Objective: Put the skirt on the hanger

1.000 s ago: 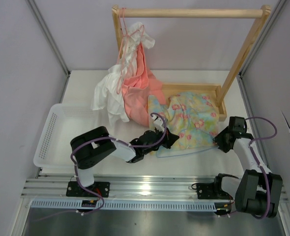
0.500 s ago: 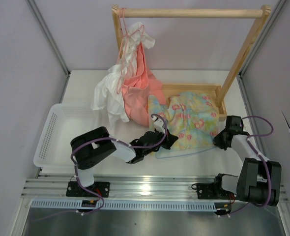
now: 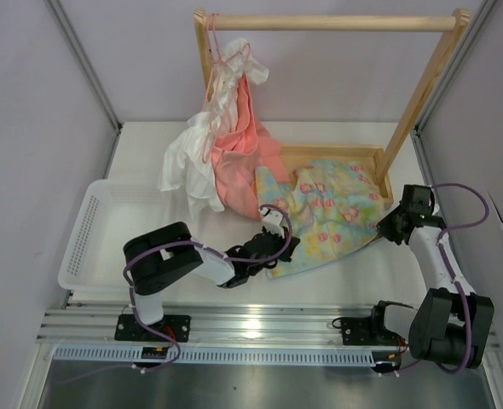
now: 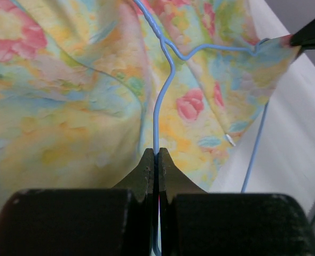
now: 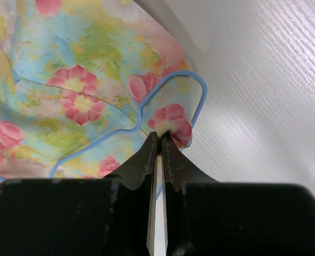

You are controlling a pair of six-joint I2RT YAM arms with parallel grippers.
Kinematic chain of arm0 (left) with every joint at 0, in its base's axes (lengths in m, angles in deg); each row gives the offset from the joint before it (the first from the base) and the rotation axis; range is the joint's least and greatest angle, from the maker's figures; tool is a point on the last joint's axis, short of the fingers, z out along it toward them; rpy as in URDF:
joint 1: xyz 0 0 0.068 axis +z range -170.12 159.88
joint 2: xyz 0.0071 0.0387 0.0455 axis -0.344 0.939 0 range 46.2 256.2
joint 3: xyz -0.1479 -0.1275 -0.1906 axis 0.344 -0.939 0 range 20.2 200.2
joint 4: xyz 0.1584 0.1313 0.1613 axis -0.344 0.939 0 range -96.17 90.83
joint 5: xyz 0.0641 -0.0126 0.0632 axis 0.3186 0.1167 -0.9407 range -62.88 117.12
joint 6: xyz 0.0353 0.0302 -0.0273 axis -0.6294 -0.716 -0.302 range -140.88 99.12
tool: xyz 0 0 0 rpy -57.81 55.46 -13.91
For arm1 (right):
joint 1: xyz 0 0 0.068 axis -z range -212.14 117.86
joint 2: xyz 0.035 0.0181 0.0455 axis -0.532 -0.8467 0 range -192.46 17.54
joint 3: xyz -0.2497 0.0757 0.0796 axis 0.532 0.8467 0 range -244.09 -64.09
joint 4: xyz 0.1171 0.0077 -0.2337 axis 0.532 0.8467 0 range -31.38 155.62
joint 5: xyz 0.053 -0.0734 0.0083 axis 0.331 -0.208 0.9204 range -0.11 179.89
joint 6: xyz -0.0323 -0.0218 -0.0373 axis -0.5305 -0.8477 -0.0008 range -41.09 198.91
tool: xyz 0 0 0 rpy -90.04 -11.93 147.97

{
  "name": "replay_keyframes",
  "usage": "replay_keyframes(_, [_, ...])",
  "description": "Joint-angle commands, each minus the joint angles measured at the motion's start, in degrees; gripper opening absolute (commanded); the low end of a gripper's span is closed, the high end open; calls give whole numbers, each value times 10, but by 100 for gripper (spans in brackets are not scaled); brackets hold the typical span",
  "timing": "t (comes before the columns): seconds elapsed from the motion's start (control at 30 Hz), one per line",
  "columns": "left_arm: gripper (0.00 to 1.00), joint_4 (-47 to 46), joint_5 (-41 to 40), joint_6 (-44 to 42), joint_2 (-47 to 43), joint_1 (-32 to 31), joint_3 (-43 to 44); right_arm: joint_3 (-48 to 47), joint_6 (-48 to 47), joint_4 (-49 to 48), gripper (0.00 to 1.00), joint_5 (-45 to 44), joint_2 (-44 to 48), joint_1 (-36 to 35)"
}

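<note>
The flowered skirt lies spread on the table in front of the wooden rack base. My left gripper is shut on the light-blue wire hanger at one side arm, at the skirt's near-left edge. The hanger's frame runs over the skirt to its corner. My right gripper is shut on the skirt's right corner, where the hanger's end loops around the cloth.
A wooden rack stands at the back. A salmon-pink garment and a white garment hang from a pink hanger on it. A white basket sits at the left.
My right gripper has moved up and toward the back, and has now shut on the skirt's right corner. My left gripper has shifted slightly with the hanger.
</note>
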Motion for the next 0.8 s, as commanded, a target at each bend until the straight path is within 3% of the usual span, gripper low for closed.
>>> replay_keyframes(0.0, [0, 4, -68, -18, 4, -10, -8, -31, -8, 29, 4, 10, 17, 3])
replay_keyframes(0.27, [0, -27, -59, -55, -8, -19, -35, -51, -20, 35, 3, 35, 8, 29])
replay_keyframes(0.5, [0, -32, -100, -119, 4, -78, -16, -72, -7, 18, 2, 61, -15, 26])
replay_keyframes(0.6, [0, -35, -131, -139, 13, -92, -4, -86, -1, 19, 1, 65, -27, 18])
replay_keyframes(0.77, [0, 24, -268, -176, 37, -105, 44, -103, -2, 30, 1, 62, -23, 13])
